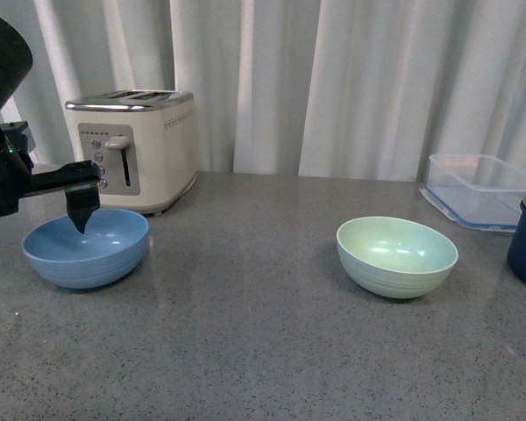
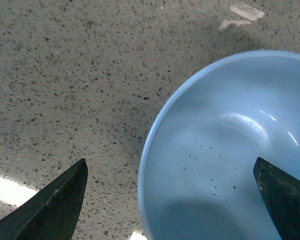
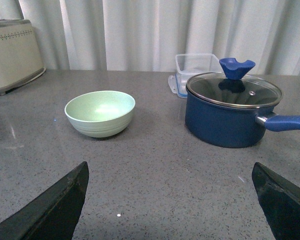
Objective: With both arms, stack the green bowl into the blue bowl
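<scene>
Green bowl (image 1: 396, 256) is sitting ungrasped, right gripper (image 3: 170, 165) gaping empty; left gripper (image 2: 170, 161), wide open, is straddling the rim of blue bowl (image 1: 86, 247), presumably for steadying.

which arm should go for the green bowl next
Right. The right claw, open, faces the green bowl across bare counter; the left claw, open, straddles the rim of the blue bowl, well away from it.
</scene>
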{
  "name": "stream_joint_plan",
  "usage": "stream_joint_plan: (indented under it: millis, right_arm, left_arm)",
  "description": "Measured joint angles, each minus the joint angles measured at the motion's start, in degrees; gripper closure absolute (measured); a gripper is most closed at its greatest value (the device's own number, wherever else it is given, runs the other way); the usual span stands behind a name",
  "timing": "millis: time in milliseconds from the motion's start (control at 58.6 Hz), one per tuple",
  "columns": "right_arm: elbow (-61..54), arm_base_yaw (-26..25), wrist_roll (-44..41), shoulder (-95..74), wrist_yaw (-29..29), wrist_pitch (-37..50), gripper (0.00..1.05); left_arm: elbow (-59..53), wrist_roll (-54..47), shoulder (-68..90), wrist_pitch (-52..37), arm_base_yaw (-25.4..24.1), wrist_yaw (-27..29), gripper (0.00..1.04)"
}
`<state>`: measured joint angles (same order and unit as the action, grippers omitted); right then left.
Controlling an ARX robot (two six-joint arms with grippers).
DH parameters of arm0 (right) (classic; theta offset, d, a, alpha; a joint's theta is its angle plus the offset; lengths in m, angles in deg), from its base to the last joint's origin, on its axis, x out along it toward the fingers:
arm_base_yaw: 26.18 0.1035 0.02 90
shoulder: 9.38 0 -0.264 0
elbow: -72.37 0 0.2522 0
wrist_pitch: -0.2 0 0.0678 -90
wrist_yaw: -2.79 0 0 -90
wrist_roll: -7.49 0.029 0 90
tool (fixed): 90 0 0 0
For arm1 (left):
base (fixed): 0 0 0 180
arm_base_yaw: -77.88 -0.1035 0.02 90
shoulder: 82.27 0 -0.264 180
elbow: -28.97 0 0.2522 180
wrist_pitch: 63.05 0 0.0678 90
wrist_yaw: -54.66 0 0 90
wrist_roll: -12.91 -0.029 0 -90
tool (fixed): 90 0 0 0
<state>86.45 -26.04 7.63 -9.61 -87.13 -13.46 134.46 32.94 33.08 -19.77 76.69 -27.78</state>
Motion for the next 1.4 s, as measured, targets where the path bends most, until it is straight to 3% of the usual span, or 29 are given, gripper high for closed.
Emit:
stream_joint_plan:
  millis: [205, 324, 768, 1041, 1399]
  right_arm:
    - [0.0, 0.0, 0.0, 0.0, 0.0, 0.0, 0.10]
    - [0.0, 0.0, 0.0, 0.0, 0.0, 0.0, 0.10]
    - [0.0, 0.0, 0.0, 0.0, 0.0, 0.0, 0.10]
    - [0.0, 0.0, 0.0, 0.0, 0.0, 0.0, 0.10]
    - [0.0, 0.0, 0.0, 0.0, 0.0, 0.0, 0.10]
  left_arm:
    - [0.0, -0.2, 1.1, -0.3, 0.5, 1.8, 0.07]
    - [-0.1, -0.4, 1.5, -0.4, 0.5, 2.2, 0.35]
    - [-0.1, -0.8, 1.8, -0.7, 0.2, 1.6, 1.01]
    - [0.3, -0.9, 0.5, -0.2, 1.8, -1.2, 1.01]
    - [8.3, -0.8, -0.4, 2.4, 10.1, -2.7, 1.01]
